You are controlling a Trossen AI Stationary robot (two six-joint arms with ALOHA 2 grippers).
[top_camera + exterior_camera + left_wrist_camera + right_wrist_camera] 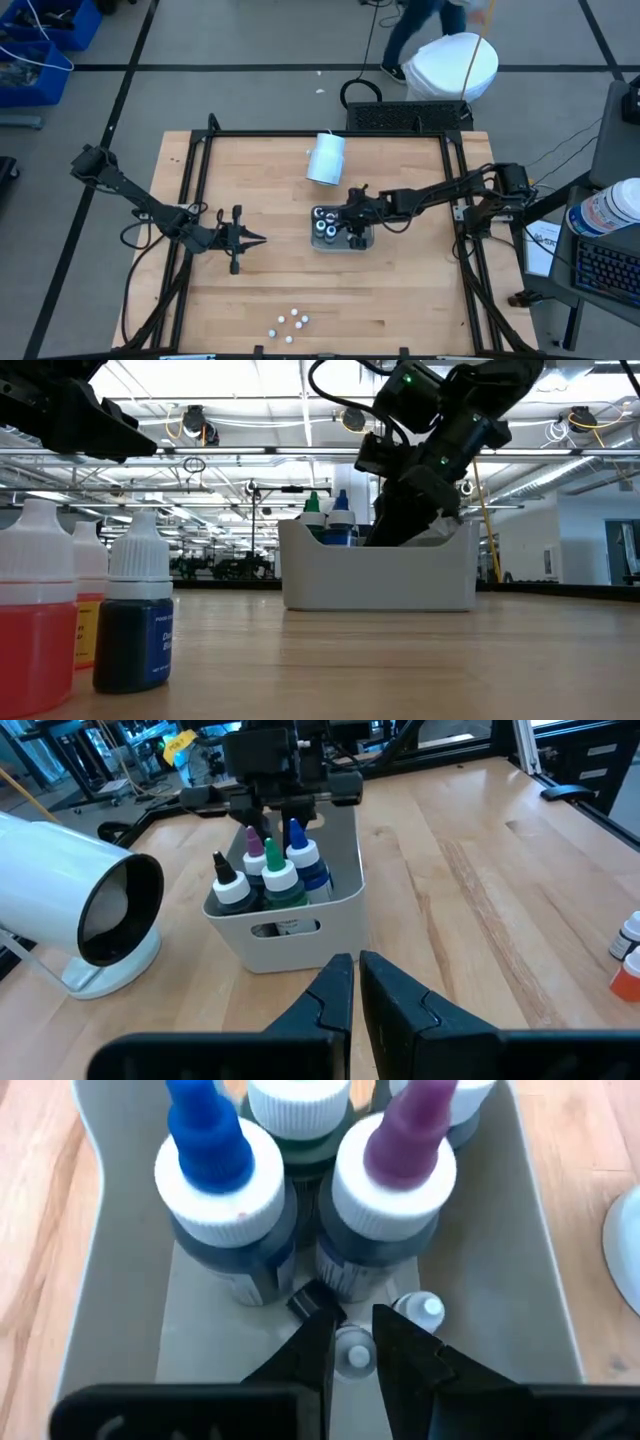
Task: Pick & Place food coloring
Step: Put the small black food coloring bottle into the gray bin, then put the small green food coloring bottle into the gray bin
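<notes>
I am holding my right tool [350, 1342] down inside the grey tray [341, 245], its fingers still partly open around a tiny white-capped food coloring bottle [352, 1353] just beside the blue-tipped bottle [222, 1190] and purple-tipped bottle [396, 1195]. Another small bottle [419, 1309] is lying close beside it on the tray floor. My left tool [250, 239] is waiting beside the tray, fingers together. More tiny bottles [287, 323] are sitting on the bench [420, 300], well away from the tray. Letting go crookedly could tip the bottle, and my fingers could knock the tall neighbours as I pull out.
</notes>
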